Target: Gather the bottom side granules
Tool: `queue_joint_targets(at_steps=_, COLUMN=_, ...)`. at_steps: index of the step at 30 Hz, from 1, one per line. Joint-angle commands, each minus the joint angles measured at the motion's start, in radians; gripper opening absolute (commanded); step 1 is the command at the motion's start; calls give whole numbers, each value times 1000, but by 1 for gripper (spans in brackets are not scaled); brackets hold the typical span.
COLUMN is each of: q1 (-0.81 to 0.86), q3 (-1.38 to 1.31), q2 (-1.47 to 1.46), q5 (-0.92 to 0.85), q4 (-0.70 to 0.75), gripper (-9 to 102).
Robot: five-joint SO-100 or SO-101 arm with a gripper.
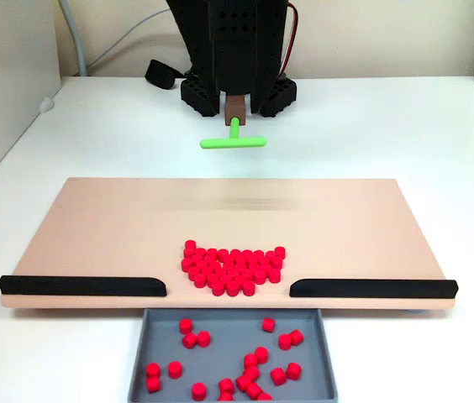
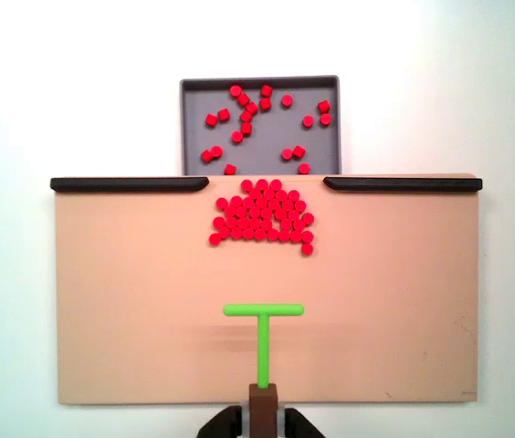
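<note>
Granules (image 1: 233,269) (image 2: 262,215) sit packed in one red pile on the tan board (image 1: 94,227) (image 2: 130,301), right at the gap between the two black rails. In a fixed view the pile lies near the board's near edge, its lower tip almost at the gap; in another fixed view it lies just below the gap, wide at the bottom row, with one pellet sticking out at the lower right corner.

Left rail (image 1: 81,286) (image 2: 130,183) and right rail (image 1: 373,288) (image 2: 402,183) run along that edge, well apart from each other, pile between their inner ends.

Grey tray (image 1: 149,336) (image 2: 190,119) sits past the gap, touching or just beside the board edge. Loose pellets (image 1: 254,361) (image 2: 248,109) lie scattered in it, mostly apart, a few touching.

Green T-tool (image 1: 234,141) (image 2: 263,333) is fixed on a brown stub (image 1: 234,107) (image 2: 262,406) at the arm's (image 1: 233,50) end. Its crossbar faces the pile, well apart from it, above the board's far side. It does not touch the board.

Gripper: fingers not made out, so open or closed cannot be told; the tool just sticks out from the stub.

White table (image 1: 405,126) (image 2: 513,274) under everything.
</note>
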Motion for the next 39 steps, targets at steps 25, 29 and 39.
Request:
queue_joint_targets(at_steps=25, q1=14, q3=41, q2=-8, q5=14, q4=-15, gripper=0)
queue_joint_targets(at_steps=29, q1=-11, q3=40, q2=-17, q5=60, q4=-15, gripper=0)
queue_joint_targets(at_steps=39, q1=-9, q3=40, q2=-15, q5=81, q4=-15, gripper=0)
